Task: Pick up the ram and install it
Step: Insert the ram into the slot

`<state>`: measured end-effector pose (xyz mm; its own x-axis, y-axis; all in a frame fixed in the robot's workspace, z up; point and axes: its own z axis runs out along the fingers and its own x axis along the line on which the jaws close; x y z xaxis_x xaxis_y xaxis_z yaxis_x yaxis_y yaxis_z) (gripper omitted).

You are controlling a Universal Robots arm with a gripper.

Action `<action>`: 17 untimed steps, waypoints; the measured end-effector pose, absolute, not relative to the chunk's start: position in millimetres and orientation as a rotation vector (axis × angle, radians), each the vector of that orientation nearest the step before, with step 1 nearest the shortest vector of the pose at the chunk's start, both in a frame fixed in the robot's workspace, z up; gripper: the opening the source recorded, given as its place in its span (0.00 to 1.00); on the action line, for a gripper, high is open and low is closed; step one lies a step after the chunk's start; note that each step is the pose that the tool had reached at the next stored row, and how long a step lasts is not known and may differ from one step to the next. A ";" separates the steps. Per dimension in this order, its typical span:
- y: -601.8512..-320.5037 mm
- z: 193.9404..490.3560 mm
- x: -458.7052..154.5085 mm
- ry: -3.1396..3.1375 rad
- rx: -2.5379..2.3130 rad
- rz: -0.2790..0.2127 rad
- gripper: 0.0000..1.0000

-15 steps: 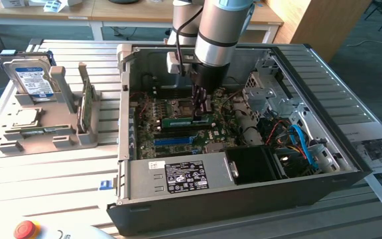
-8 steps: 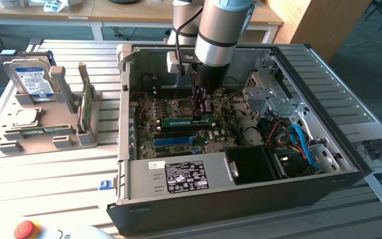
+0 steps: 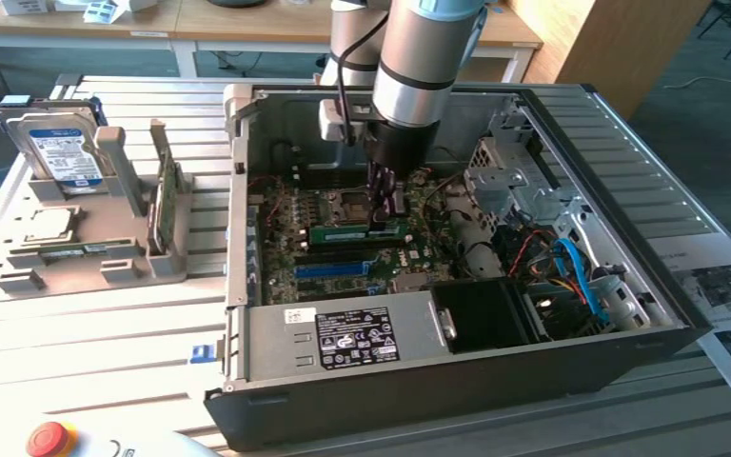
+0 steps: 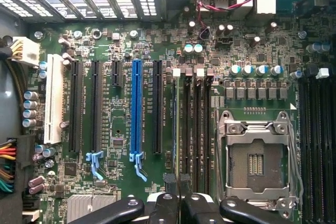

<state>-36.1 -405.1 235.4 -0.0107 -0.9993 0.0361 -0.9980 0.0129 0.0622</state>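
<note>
Open computer case (image 3: 232, 190) with the arm reaching in from above. The gripper (image 3: 383, 211) points straight down over the motherboard (image 3: 292, 214). Its jaws stand nearly closed and appear to pinch the top edge of the ram (image 3: 350, 231), a thin green stick standing on edge directly below the fingertips.

The ram sits between the jaws, not to one side of them. More of its length shows toward the exterior view's left of the grip. Its long axis runs across the exterior view, one end toward that view's left and the other toward its right. That is judged to be parallel to the black memory slots (image 4: 197, 129) beside the empty processor socket (image 4: 257, 156). Its lower edge faces the board.

Whether the stick is just above a slot or already touching one cannot be told. In the wrist view the gripper (image 4: 178, 195) lines up with the slot bank.
</note>
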 end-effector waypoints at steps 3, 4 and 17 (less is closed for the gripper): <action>-405.1 235.4 -36.1 -2.184 2.160 -0.029 0.12; -405.1 235.4 -36.1 -2.184 2.160 -0.029 0.12; -402.1 235.0 -36.1 -2.184 2.160 -0.029 0.12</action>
